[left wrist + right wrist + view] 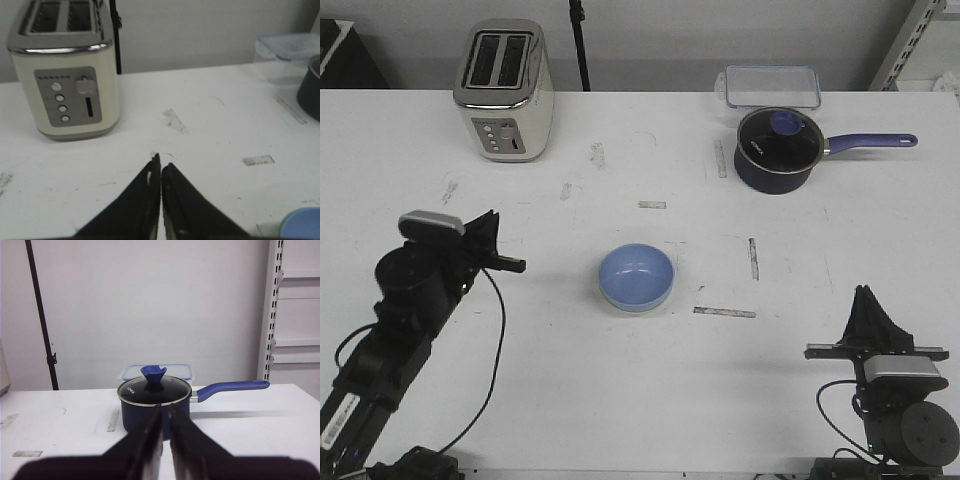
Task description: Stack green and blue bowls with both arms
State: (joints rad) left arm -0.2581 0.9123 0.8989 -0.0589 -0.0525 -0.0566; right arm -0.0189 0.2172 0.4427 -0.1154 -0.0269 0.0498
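Note:
The blue bowl (636,277) sits upright in the middle of the white table (570,380), and its rim shows at a corner of the left wrist view (303,224). No green bowl shows in any view. My left gripper (516,265) hovers well to the left of the bowl, pointing toward the back, its jaws shut on nothing (161,161). My right gripper (866,294) rests near the front right edge, far from the bowl, pointing toward the back, also shut and empty (166,408).
A cream toaster (506,90) stands at the back left. A dark navy pot (777,148) with a glass lid and purple handle sits at the back right, a clear lidded container (772,86) behind it. Tape marks dot the table.

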